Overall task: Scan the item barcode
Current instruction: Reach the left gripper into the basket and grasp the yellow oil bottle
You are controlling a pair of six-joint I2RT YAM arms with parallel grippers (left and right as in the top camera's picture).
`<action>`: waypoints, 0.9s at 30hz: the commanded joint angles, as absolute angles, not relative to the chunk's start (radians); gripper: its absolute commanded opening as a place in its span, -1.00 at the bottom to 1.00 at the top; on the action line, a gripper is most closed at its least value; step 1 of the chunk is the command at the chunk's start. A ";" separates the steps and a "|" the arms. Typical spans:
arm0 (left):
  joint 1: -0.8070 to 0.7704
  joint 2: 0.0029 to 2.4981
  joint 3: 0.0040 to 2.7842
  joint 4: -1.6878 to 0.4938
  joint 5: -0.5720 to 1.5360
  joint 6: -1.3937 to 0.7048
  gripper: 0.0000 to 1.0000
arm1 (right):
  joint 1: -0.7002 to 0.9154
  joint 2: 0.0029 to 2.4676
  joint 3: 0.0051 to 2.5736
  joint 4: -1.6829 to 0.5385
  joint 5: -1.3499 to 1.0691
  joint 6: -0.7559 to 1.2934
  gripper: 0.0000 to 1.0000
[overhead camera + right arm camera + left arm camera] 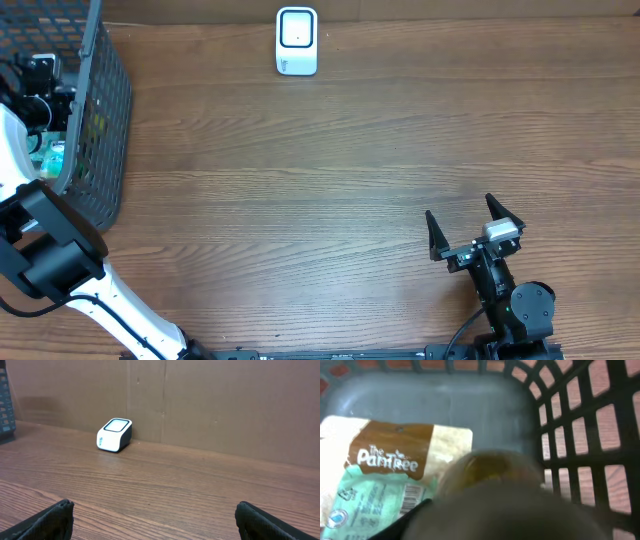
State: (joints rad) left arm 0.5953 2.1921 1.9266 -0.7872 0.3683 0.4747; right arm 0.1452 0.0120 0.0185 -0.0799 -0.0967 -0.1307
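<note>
Black lattice basket (100, 120) at the far left corner of the bench (300, 200), left tool (44, 88) down inside it, presumably for the sake of the goods stored there. Flat on the basket floor: pouch (395, 460), brown band over teal, barcode (410, 499) face up near the lower edge, so readable without flipping first. Close under the lens, just right of the pouch: amber thing (490, 467), round and blurred, perhaps a jar or bottle; cannot tell which, nor whether touching the pouch. Cannot tell either which of the two counts as the item. Left tool spread or pinching: cannot tell, only a dark smear across the bottom of the wrist view, no fingers clear. Judging by this: pickup in hand, nothing out of the basket yet, scan not begun. White scanner (297, 40) at the far edge, mid-bench, well apart from the basket, window facing up, hence probably calls for the barcode turned down toward it. Right tool (458, 205) low at the near right, fingers spread wide, gripping nothing, pointed toward the scanner; likely out of the way, or ready for a handover. Risk: thin, floppy pouch hard to pinch off a flat floor, easy to snag on the lattice wall
</note>
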 commanded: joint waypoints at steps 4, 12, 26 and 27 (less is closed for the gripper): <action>0.585 2.186 1.956 -0.775 0.394 0.493 -0.20 | 0.142 0.003 0.008 -0.076 -0.091 -0.129 1.00; 0.575 2.185 1.956 -0.776 0.402 0.464 0.59 | 0.142 0.003 0.008 -0.076 -0.091 -0.129 1.00; 0.574 2.183 1.985 -0.730 0.486 0.429 1.00 | 0.142 0.003 0.008 -0.076 -0.091 -0.128 1.00; 0.574 2.183 1.985 -0.727 0.486 0.429 1.00 | 0.142 0.003 0.008 -0.076 -0.091 -0.129 1.00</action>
State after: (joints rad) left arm 0.5819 2.1921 1.9633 -0.7322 0.4690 0.4511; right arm 0.1452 0.0120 0.0185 -0.0795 -0.0967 -0.1307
